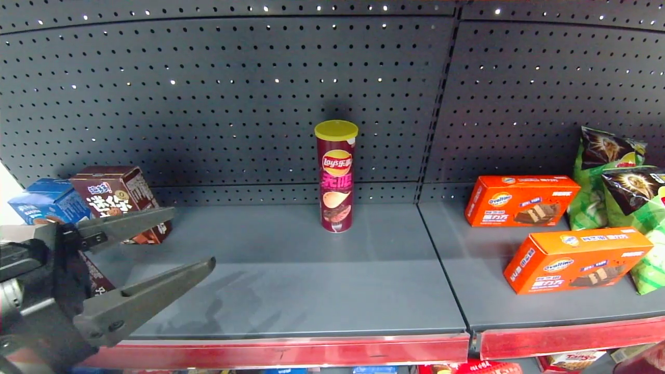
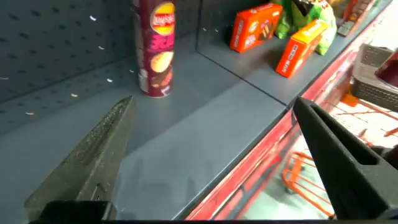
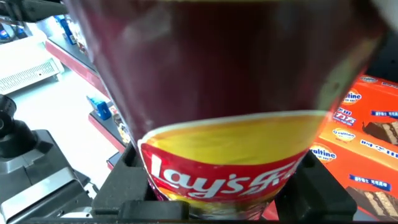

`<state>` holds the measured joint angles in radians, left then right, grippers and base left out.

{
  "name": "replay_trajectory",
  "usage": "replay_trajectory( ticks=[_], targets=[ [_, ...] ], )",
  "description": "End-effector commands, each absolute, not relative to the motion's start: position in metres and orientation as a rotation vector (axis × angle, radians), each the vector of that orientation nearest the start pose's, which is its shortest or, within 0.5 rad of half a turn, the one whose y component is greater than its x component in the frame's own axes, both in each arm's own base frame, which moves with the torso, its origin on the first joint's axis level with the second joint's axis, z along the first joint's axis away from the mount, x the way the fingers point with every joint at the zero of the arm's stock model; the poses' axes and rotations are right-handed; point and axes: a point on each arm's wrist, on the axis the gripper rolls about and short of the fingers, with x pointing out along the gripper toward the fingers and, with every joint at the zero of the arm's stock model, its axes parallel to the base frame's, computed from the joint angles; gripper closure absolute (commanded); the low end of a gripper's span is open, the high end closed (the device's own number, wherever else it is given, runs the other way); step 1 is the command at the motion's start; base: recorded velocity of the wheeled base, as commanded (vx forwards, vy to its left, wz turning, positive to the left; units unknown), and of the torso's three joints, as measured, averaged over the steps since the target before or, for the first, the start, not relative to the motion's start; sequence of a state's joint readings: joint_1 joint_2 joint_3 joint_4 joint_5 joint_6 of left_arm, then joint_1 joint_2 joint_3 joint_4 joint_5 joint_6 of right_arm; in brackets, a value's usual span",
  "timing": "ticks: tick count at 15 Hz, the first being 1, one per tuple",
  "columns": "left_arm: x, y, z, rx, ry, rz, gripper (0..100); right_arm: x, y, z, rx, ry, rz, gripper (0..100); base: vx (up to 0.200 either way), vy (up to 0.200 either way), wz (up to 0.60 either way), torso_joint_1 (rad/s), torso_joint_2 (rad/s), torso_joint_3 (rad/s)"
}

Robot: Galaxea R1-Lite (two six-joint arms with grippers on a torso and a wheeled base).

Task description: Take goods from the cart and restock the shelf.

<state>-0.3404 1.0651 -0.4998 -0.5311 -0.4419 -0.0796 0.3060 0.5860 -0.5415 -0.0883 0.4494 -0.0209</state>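
Observation:
A maroon chip can (image 1: 336,176) with a yellow lid stands upright near the back of the grey shelf (image 1: 291,280), at its middle. My left gripper (image 1: 194,236) hangs open and holds nothing over the shelf's front left, well short of that can (image 2: 154,46). In the left wrist view the open left gripper (image 2: 211,109) points toward the can. A second chip can (image 3: 236,162) of the same kind sits very close in the right wrist view, with my right gripper (image 3: 217,74) shut on it.
A blue box (image 1: 49,200) and a brown box (image 1: 117,195) stand at the shelf's far left. Two orange boxes (image 1: 522,200) (image 1: 576,259) and green snack bags (image 1: 618,176) fill the right bay. The shelf has a red front lip (image 1: 280,350). An orange wire cart (image 2: 305,180) sits below.

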Motion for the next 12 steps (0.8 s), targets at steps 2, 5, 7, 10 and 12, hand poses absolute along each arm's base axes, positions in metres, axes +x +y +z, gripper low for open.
replay_trajectory(
  ticks=[2, 5, 7, 10, 12],
  targets=[
    [0.161, -0.069, 0.218, -0.071, 0.142, -0.785, 0, 0.024, 0.018, 0.238, -0.024, -0.054, 0.756, 100, 0.000, 0.000, 0.00, 0.000, 0.00, 0.000],
    [0.198, -0.079, 0.212, -0.075, 0.075, -0.865, 0, 0.024, 0.018, 0.238, -0.024, -0.054, 0.754, 100, 0.000, 0.000, 0.00, 0.000, 0.00, 0.000],
    [0.209, -0.080, 0.211, -0.078, 0.087, -0.899, 0, 0.024, 0.018, 0.238, -0.024, -0.055, 0.754, 100, 0.000, 0.000, 0.00, 0.000, 0.00, 0.000],
    [0.224, -0.082, 0.206, -0.079, 0.115, -0.887, 0, 0.023, 0.018, 0.238, -0.024, -0.055, 0.754, 100, 0.000, 0.000, 0.00, 0.000, 0.00, 0.000],
    [0.236, -0.072, 0.195, -0.083, 0.170, -0.827, 0, 0.023, 0.018, 0.237, -0.024, -0.055, 0.754, 100, 0.000, 0.000, 0.00, 0.000, 0.00, 0.000]
  ],
)
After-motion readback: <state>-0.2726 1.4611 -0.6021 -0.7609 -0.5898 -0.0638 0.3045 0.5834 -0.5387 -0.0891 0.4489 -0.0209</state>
